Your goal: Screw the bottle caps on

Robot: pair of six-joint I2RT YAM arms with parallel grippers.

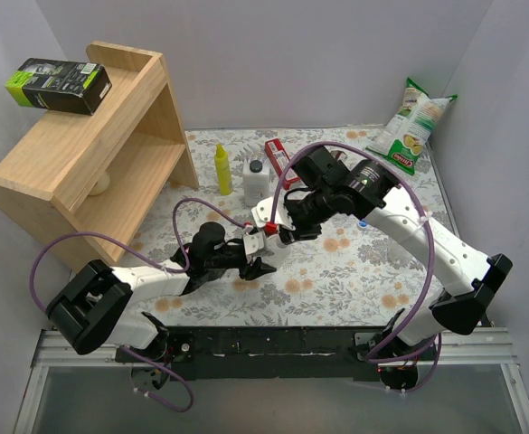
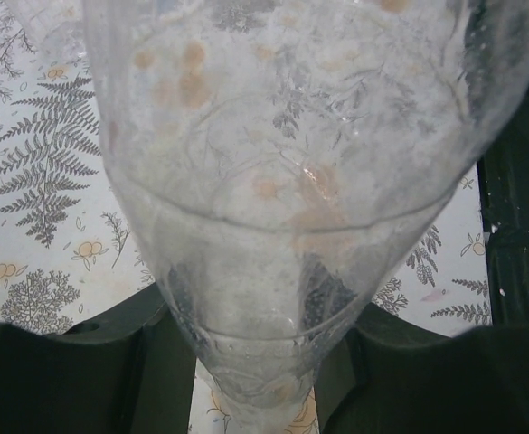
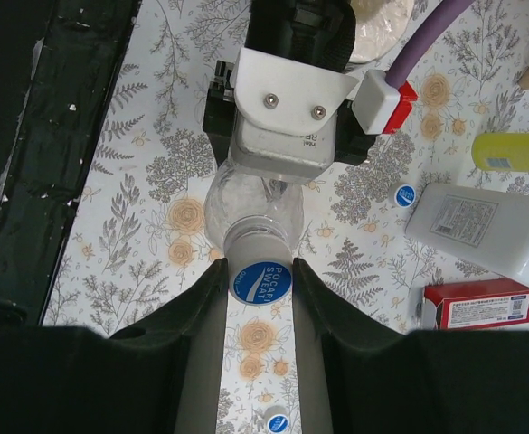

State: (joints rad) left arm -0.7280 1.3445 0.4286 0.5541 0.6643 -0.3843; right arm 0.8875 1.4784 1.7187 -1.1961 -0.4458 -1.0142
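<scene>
A clear bottle fills the left wrist view, and my left gripper is shut on its narrow lower part. In the right wrist view the same bottle points its neck at the camera, with a blue cap on the mouth. My right gripper is shut on that cap, one finger against each side. The left gripper's white housing covers the bottle's body. From above, the two grippers meet mid-table, left and right, and the bottle barely shows there. Two loose blue caps lie on the cloth.
A yellow bottle, a white black-capped bottle and a red box stand behind the grippers. A wooden shelf holding a black-green box fills the back left. A snack bag leans at the back right.
</scene>
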